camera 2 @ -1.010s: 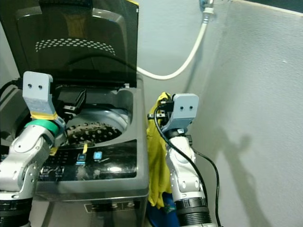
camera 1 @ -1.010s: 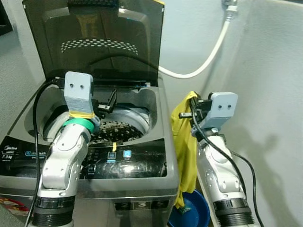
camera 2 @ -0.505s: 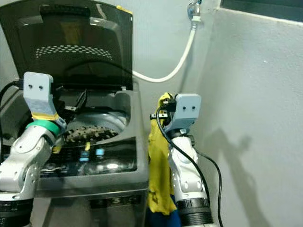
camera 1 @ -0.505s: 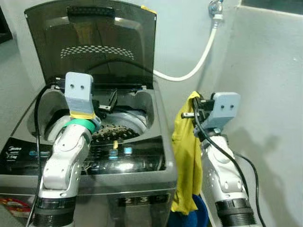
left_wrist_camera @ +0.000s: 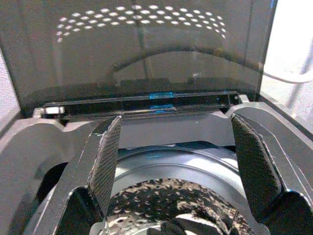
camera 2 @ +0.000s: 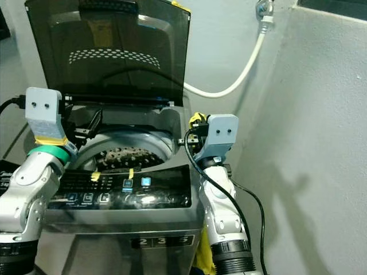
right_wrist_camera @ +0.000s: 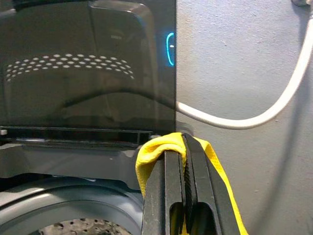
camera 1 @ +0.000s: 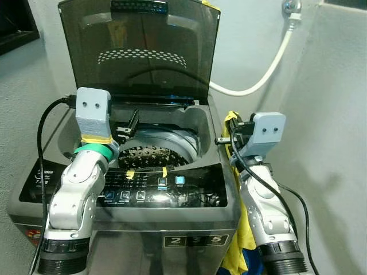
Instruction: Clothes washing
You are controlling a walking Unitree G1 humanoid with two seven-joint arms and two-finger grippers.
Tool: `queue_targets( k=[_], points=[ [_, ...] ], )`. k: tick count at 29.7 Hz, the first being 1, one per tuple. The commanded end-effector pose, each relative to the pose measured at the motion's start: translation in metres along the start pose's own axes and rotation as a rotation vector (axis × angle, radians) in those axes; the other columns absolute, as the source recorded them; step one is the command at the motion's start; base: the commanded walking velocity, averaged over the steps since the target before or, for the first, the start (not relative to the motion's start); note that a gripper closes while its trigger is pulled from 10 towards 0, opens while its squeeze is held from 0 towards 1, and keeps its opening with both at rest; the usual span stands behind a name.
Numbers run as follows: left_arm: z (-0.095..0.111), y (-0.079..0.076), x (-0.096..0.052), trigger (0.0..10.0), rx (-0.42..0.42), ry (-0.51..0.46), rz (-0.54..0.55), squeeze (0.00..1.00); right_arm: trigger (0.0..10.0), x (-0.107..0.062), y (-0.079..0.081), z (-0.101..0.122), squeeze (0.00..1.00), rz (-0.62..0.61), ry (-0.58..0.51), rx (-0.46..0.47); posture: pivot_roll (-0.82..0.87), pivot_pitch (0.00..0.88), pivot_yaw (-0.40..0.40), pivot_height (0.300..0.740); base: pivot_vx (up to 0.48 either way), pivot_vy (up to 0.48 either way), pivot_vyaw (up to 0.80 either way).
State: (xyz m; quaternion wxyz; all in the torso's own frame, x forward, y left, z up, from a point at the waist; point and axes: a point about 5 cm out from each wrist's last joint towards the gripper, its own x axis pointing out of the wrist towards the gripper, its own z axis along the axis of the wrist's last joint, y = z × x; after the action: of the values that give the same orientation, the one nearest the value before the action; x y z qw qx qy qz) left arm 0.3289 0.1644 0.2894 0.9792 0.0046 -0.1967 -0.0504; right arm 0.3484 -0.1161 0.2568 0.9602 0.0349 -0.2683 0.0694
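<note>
Now right gripper [right_wrist_camera: 185, 196] pinches the yellow garment [camera 1: 231, 123] off the washer's [camera 1: 172, 200] right edge; I hold it outside the drum [camera 1: 155, 154]; left gripper [left_wrist_camera: 173, 171] spread wide, empty.

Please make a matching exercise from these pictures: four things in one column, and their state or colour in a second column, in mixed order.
Things:
1. washer lid
2. left gripper
3. right gripper
4. hose

States:
a. white, running along the wall
b. shut on the yellow cloth
c. raised open
d. open above the drum

Pairs: 1-c, 2-d, 3-b, 4-a
</note>
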Motion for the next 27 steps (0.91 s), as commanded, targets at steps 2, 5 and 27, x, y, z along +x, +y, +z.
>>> queue_targets(
  k=[2, 5, 27],
  points=[
    [-0.003, -0.001, 0.000, 10.0, 0.003, 0.015, -0.006, 0.00, 10.0, 0.001, 0.001, 0.005, 0.00, 0.002, -0.028, -0.001, 0.03, 0.041, 0.048, 0.740, 0.000, 0.000, 0.00],
    [-0.002, -0.001, 0.000, 10.0, 0.006, 0.006, -0.007, 0.00, 10.0, 0.001, 0.004, 0.008, 0.00, 0.025, -0.045, -0.038, 0.03, 0.045, 0.051, 0.740, 0.000, 0.000, 0.00],
    [0.051, -0.039, -0.024, 10.0, 0.306, -0.345, -0.143, 0.00, 10.0, 0.099, 0.136, 0.163, 0.00, 0.508, -0.455, 0.133, 0.04, 0.073, 0.020, 0.740, 0.000, 0.000, 0.00]
  ],
)
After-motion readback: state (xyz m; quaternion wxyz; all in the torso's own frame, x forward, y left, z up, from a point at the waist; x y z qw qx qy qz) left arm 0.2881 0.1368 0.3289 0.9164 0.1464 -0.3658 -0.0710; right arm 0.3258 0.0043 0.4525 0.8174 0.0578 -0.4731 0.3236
